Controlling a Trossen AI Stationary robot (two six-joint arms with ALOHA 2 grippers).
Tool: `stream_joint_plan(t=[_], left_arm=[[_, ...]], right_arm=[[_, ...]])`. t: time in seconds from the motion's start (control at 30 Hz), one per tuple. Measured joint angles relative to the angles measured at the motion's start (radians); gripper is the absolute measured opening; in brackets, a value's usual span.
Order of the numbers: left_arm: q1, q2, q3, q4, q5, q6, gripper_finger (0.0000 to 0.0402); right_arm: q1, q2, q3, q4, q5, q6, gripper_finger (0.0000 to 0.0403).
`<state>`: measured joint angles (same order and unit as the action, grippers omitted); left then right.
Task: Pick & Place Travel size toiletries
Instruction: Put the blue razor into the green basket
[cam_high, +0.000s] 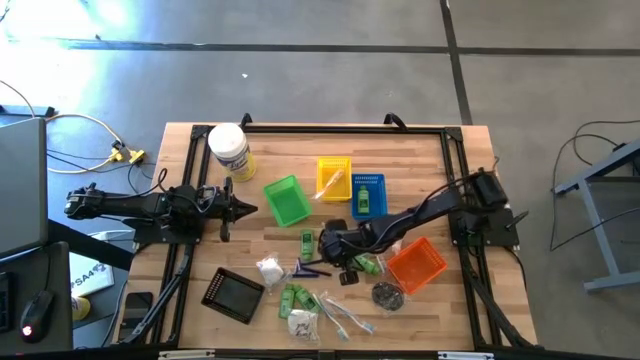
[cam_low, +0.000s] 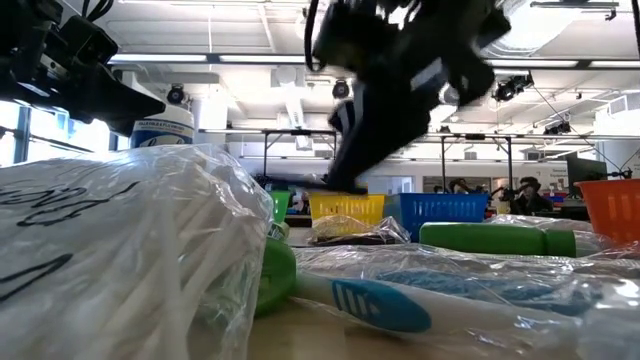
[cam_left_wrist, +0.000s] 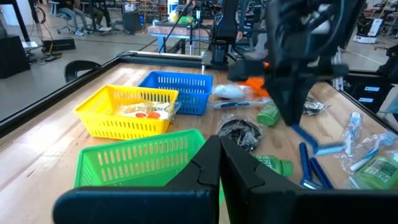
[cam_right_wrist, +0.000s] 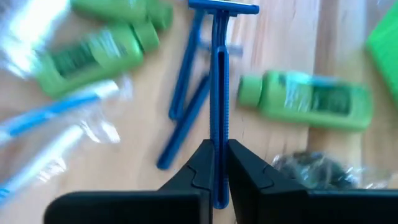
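Observation:
My right gripper (cam_high: 324, 244) reaches over the middle of the table and is shut on a blue razor (cam_right_wrist: 217, 93). Below it lie two more blue razors (cam_right_wrist: 185, 106), green bottles (cam_right_wrist: 309, 99) (cam_right_wrist: 99, 51), wrapped toothbrushes (cam_right_wrist: 50, 121) and a dark round piece in a clear wrap (cam_right_wrist: 314, 167), all flat on the wood. In the high view the razors (cam_high: 311, 266), the green bottles (cam_high: 293, 297), the white packets (cam_high: 270, 268) and the toothbrushes (cam_high: 345, 316) lie scattered near the table's near edge. My left gripper (cam_left_wrist: 219, 155) is shut and waits beside the green basket (cam_high: 287, 201). My right gripper pinches the blue razor's handle (cam_right_wrist: 217, 163) between its two fingers, near the end away from the head. The handle runs along the fingers, and the head (cam_right_wrist: 222, 7) sticks out beyond the fingertips. In the left wrist view the razor (cam_left_wrist: 314, 142) slants down from the gripper, lifted clear of the table.
The yellow basket (cam_high: 334, 178) and the blue basket (cam_high: 367, 193), which holds a green bottle, stand beyond the green one. An orange basket (cam_high: 417, 262) sits under my right arm. A black tray (cam_high: 233, 293) lies near left, and a white jar (cam_high: 230, 150) far left.

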<state>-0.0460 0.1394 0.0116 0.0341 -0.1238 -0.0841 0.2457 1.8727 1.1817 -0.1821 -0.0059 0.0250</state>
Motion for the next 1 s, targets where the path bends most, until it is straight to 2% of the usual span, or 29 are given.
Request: stream_joint_plan(t=[0.1, 0.27, 0.43, 0.7, 0.87, 1.0], left_arm=[[0.000, 0.000, 0.000, 0.000, 0.000, 0.000, 0.0000], [0.000, 0.000, 0.000, 0.000, 0.000, 0.000, 0.0000], [0.000, 0.000, 0.000, 0.000, 0.000, 0.000, 0.0000], [0.000, 0.002, 0.000, 0.000, 0.000, 0.000, 0.0000], [0.000, 0.002, 0.000, 0.000, 0.000, 0.000, 0.0000], [0.000, 0.002, 0.000, 0.000, 0.000, 0.000, 0.0000]], right_arm=[[0.004, -0.044, 0.000, -0.007, -0.005, -0.006, 0.0023], [-0.011, -0.144, 0.001, 0.006, -0.075, -0.034, 0.0019], [-0.049, -0.252, 0.000, -0.027, -0.075, -0.055, 0.0021], [-0.133, -0.530, -0.019, -0.042, -0.119, -0.067, 0.0022], [-0.199, -0.766, -0.150, 0.045, -0.133, -0.057, 0.0022], [-0.238, -0.961, -0.307, 0.152, -0.112, -0.022, 0.0022]])
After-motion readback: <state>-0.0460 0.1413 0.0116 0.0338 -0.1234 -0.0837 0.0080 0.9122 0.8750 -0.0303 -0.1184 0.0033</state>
